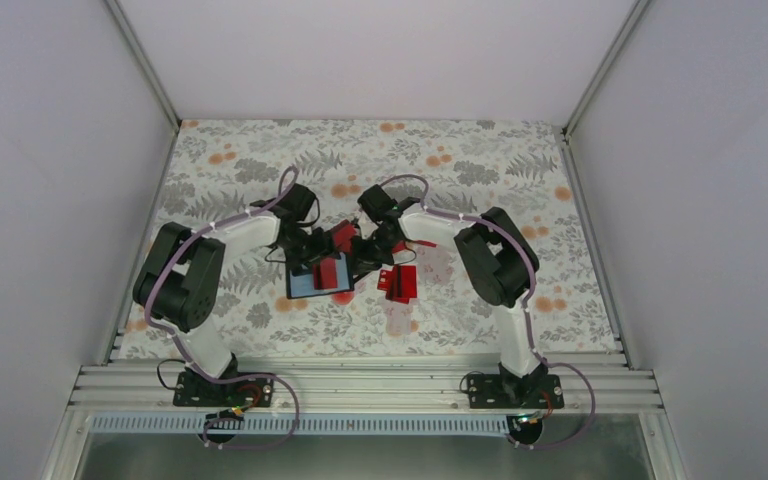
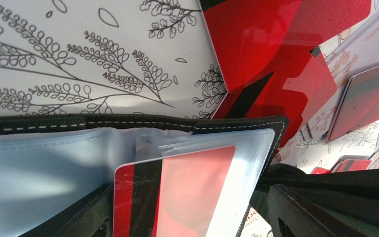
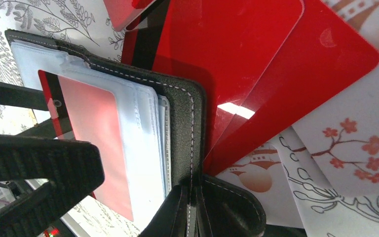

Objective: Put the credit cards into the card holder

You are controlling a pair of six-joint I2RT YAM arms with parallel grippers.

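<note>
The black card holder (image 1: 305, 285) lies open at the table's middle, its clear grey-blue sleeves up. A red credit card with a black stripe (image 2: 187, 192) sits partly inside a sleeve, stripe end sticking out; it also shows in the right wrist view (image 3: 91, 133). My left gripper (image 2: 190, 207) is over the holder, its fingers wide apart on either side of that card. My right gripper (image 3: 197, 195) pinches the holder's stitched black edge (image 3: 185, 113). Loose red cards lie overlapped just beyond the holder (image 2: 256, 34) (image 3: 237, 49), and more lie to its right (image 1: 400, 283).
The table wears a floral printed cover (image 1: 260, 170) with orange-red round spots. White walls close in the left, right and back. An aluminium rail (image 1: 360, 385) with both arm bases runs along the near edge.
</note>
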